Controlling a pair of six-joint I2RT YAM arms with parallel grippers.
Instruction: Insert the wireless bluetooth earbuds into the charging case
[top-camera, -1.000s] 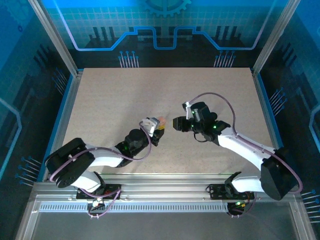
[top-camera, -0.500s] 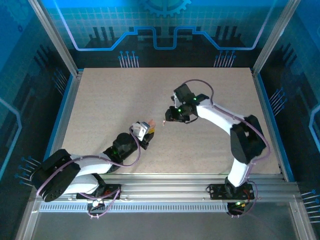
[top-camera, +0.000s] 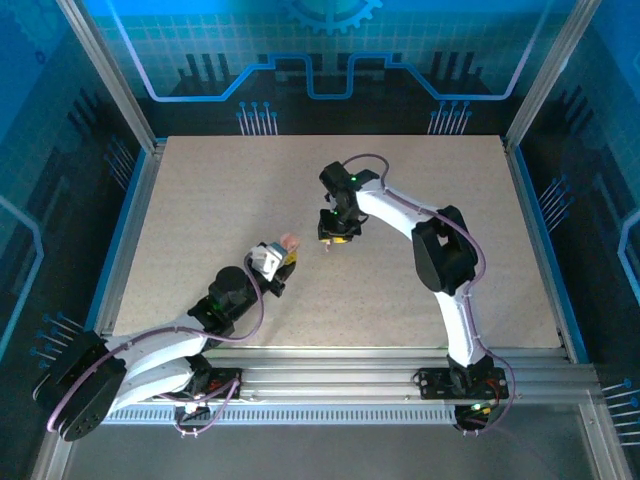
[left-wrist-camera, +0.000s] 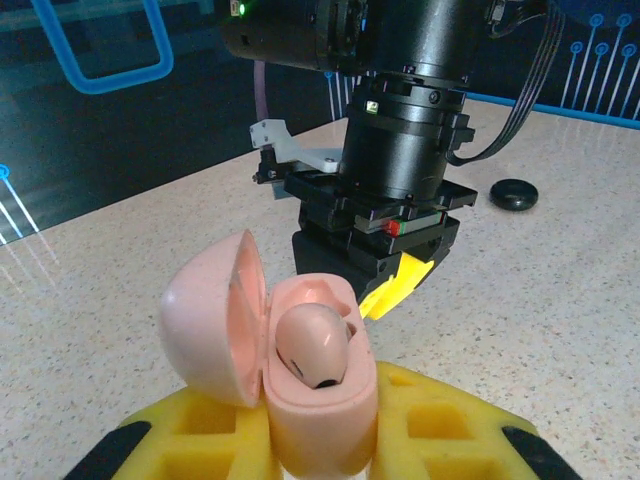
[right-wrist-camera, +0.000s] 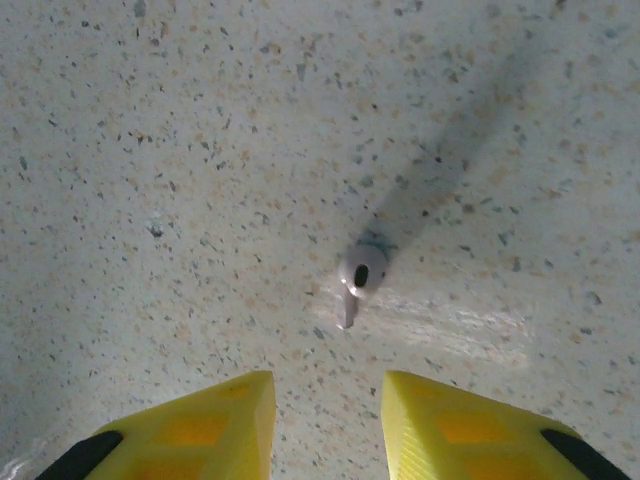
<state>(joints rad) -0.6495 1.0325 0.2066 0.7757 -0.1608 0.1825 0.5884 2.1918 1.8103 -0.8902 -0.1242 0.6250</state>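
With the right fingers (right-wrist-camera: 190, 425) parted above the pale earbud (right-wrist-camera: 357, 275) lying on the table (right-wrist-camera: 150, 150) at mid-frame, and the left fingers (left-wrist-camera: 445, 425) gripping the open pink case (left-wrist-camera: 320, 400) at bottom centre, I fear an off-centre closing may flick the earbud away.

My beige speckled worktop (top-camera: 200, 200) lies between dark blue wall panels (top-camera: 330, 60) printed with bright circuit lines, a silver aluminium rail (top-camera: 330, 385) running along my near edge.
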